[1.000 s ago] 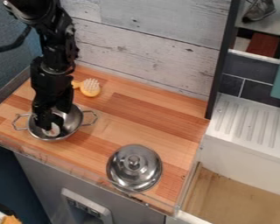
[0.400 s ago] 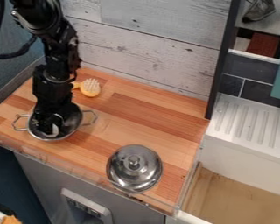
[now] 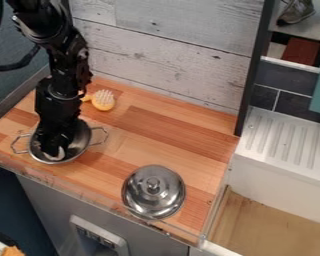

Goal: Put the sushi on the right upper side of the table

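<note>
Steel lid (image 3: 144, 199), knob up | yellow brush (image 3: 103, 104), bristles up, near plank wall (image 3: 169, 55) | grey shoe (image 3: 295, 13), upper right | ribbed white drainboard (image 3: 273, 145), right side

Tabletop (image 3: 179, 120): open lane, middle to right rear
Pot (image 3: 82, 143): raised rim, side handles; inside seems tight
Lid (image 3: 153, 192): blocks front right
Brush (image 3: 103, 100): obstacle behind pot

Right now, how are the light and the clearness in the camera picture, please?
In the camera view: bright highlights on the steel lid; the black gripper so dark that its fingers merge together; the white piece under it soft-edged, its shape unclear; the wooden counter evenly lit.
</note>
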`<action>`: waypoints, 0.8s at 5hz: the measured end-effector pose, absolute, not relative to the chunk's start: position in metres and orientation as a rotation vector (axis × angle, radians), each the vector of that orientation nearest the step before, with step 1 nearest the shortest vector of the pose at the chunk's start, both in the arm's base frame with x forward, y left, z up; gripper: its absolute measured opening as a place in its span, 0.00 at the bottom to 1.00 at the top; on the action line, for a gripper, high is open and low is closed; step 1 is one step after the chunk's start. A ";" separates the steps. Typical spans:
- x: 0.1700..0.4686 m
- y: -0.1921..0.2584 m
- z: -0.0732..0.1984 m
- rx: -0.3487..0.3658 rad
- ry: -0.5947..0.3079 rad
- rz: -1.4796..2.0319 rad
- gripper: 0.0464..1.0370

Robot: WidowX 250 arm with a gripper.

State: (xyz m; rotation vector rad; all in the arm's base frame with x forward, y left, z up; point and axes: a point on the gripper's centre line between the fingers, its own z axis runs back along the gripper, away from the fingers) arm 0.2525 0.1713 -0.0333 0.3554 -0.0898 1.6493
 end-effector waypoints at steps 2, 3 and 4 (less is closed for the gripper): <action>0.263 0.157 0.013 0.312 -0.198 1.610 0.53; 0.275 0.136 0.036 0.251 -0.217 1.558 0.53; 0.312 0.100 0.052 0.208 -0.267 1.422 0.53</action>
